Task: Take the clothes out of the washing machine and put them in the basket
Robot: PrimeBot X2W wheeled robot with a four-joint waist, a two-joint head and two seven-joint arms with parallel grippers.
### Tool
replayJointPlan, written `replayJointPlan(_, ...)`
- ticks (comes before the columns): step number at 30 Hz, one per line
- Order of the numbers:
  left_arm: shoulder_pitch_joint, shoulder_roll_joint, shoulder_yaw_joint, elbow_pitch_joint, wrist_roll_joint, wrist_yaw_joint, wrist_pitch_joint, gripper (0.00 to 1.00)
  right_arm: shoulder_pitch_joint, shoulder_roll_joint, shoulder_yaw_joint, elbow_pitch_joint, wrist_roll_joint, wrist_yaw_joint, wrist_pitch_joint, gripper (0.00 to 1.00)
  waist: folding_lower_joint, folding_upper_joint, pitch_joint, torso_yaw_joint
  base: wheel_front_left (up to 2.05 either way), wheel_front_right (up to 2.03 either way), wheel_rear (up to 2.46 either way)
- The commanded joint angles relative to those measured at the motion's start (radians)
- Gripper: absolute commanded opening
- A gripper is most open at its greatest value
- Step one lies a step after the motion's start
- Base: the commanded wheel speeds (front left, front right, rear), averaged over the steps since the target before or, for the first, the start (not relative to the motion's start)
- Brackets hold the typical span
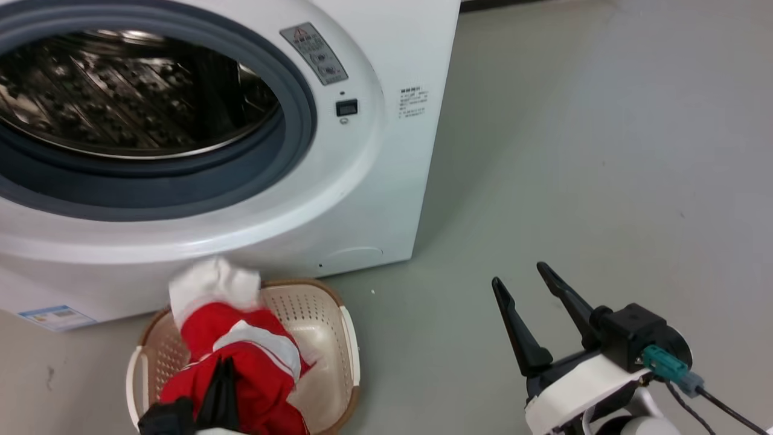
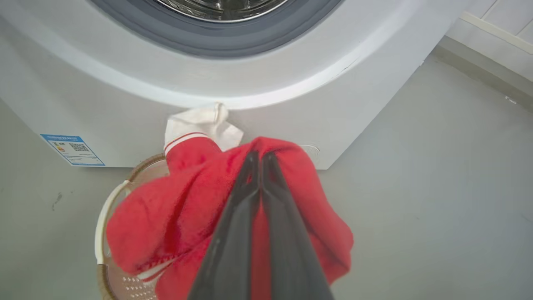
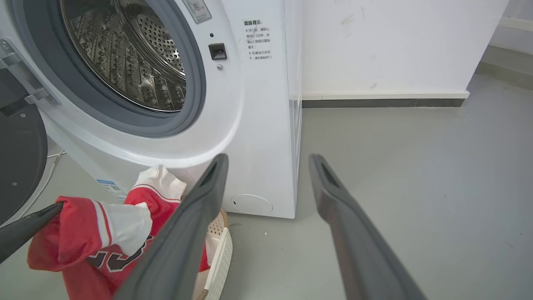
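Left gripper (image 2: 260,156) is clamping bright red, white-panelled clothes (image 2: 166,200) above the basket (image 1: 317,329), possibly touching it; right gripper (image 1: 519,273) is hanging spread apart nearby.

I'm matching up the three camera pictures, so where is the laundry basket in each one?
Head view: basket bottom left, before the washing machine.
Left wrist view: lower left, under the red clothes.
Right wrist view: bottom edge, left of centre.
Shared landmark: blue sticker on the machine.

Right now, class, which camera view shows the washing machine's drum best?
The right wrist view: the drum is bright, with its perforations sharp. The head view shows it darker and cropped; the left wrist view catches a sliver.
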State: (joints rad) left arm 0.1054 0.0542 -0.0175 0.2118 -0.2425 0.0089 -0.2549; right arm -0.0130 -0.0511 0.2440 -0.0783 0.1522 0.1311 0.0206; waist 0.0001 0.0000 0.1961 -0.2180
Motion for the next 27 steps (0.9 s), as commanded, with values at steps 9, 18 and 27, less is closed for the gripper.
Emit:
replayJointPlan(9,-0.207,0.03,0.07,0.142,0.003,-0.012,-0.012,0.0,-0.101,0.002,0.021,0.017,0.034,-0.001,-0.06,1.0,-0.0001,0.0,0.251,-0.079,0.0,0.0,0.0)
replayJointPlan(18,-0.395,0.093,0.14,0.348,0.014,-0.023,-0.011,0.0,-0.178,0.002,0.06,0.043,0.076,-0.001,-0.118,1.0,-0.0001,0.0,0.415,-0.139,0.0,0.0,0.0)
replayJointPlan(27,-0.532,0.146,0.162,0.601,0.016,-0.023,-0.01,0.0,-0.239,0.002,0.093,0.076,0.102,-0.001,-0.158,1.0,-0.0001,0.0,0.51,-0.163,0.0,0.0,0.0)
